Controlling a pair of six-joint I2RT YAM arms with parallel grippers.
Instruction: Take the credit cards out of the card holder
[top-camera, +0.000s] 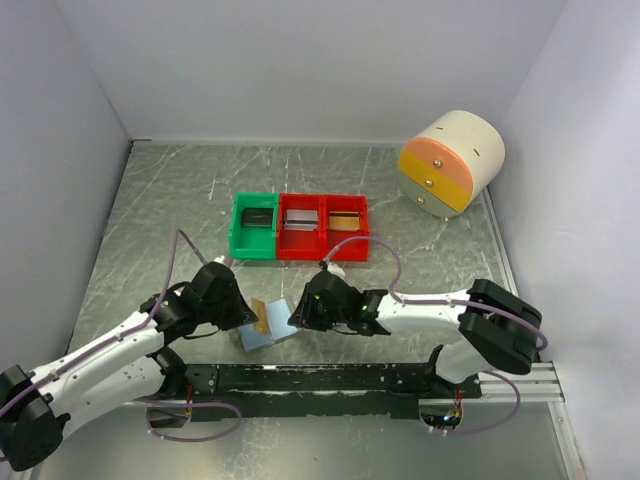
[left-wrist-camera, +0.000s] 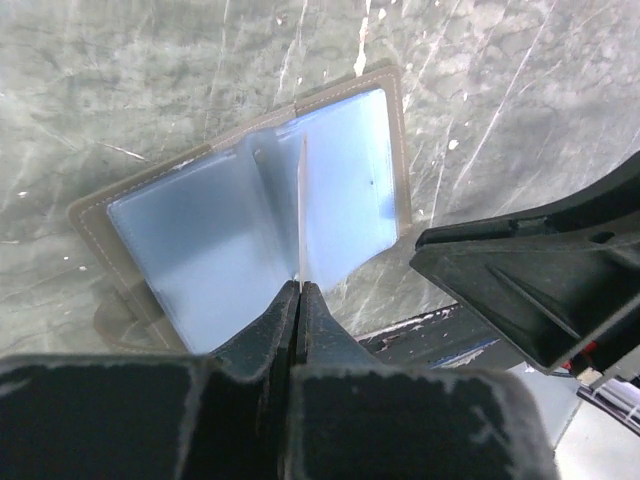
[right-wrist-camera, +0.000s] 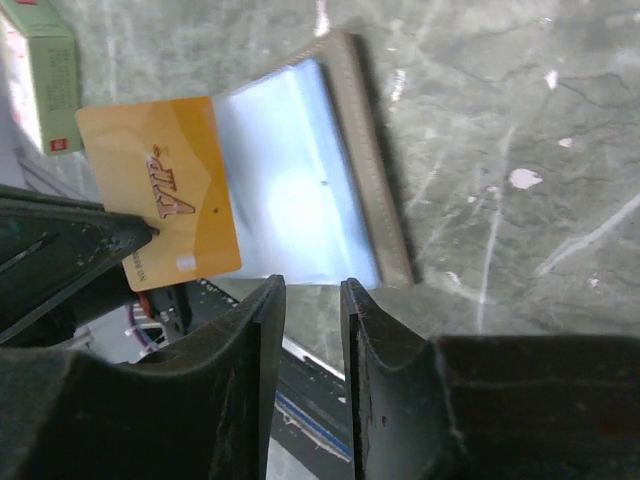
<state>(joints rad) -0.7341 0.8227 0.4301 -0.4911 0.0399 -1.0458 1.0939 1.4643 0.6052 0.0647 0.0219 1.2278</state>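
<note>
While left hand pinches orange card, card holder lies open.

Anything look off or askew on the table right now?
Nothing spilled or damaged. The card holder lies open and askew; the left pincer pinches one credit card on edge above it.

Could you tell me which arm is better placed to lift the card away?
Left: the left gripper is shut on the credit card; the right gripper is empty, by the card holder.
</note>
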